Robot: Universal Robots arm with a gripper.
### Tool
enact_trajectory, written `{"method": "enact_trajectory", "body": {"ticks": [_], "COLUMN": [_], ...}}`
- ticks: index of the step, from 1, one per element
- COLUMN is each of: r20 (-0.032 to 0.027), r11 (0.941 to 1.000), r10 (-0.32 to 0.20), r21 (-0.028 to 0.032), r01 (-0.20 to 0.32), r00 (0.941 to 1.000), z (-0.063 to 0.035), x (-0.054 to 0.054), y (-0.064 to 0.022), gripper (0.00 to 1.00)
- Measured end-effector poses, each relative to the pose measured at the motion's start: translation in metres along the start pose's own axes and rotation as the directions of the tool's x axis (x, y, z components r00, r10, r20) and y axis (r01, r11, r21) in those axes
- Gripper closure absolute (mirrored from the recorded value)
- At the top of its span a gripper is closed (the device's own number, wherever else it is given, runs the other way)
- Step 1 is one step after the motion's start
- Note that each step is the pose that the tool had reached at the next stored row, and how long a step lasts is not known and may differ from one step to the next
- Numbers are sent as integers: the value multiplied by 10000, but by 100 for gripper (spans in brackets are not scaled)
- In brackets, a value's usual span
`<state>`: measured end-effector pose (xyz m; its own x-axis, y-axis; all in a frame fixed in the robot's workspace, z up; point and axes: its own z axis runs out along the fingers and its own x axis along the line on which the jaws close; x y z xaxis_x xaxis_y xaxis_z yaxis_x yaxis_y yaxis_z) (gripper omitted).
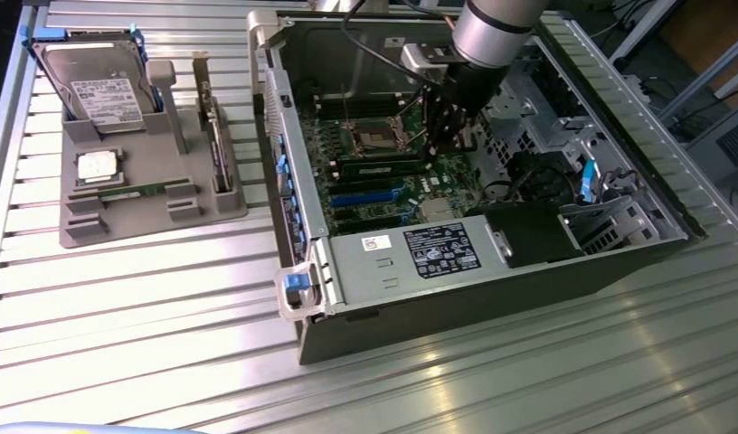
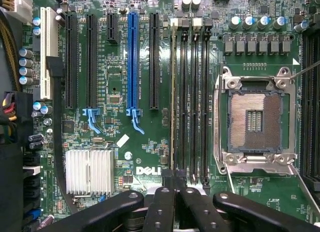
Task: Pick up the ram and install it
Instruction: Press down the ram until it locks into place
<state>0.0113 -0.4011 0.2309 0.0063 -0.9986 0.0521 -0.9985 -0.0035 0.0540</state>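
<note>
While looking from outside, find gripper (image 1: pixel 445 136) deep in the computer case (image 1: pixel 466 298), fingers pressed together. Note the ram (image 1: pixel 387 168), green with black chips, standing in a motherboard slot just to the exterior view's left of it.

At the wrist, see fingers (image 2: pixel 162 207) shut tight, holding nothing, tips at the end of the ram (image 2: pixel 173 106), edge-on in its slot; contact unclear.
</note>
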Motion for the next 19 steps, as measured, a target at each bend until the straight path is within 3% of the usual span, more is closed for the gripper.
{"method": "enact_trajectory", "body": {"ticks": [2, 4, 7, 13, 19], "r20": [-2, -25, -26, -19, -49], "r11": [10000, 10000, 10000, 10000, 9985], "r10": [0, 1, 0, 0, -544], "r21": [2, 0, 3, 35, 67], "r01": [0, -1, 0, 1, 545], "r00": [10000, 10000, 10000, 10000, 9985], "z": [-10, -120, -152, -139, -135], "x": [0, 6, 7, 10, 11], "y": [0, 5, 18, 284, 346], "gripper": [90, 90, 90, 90, 90]}}
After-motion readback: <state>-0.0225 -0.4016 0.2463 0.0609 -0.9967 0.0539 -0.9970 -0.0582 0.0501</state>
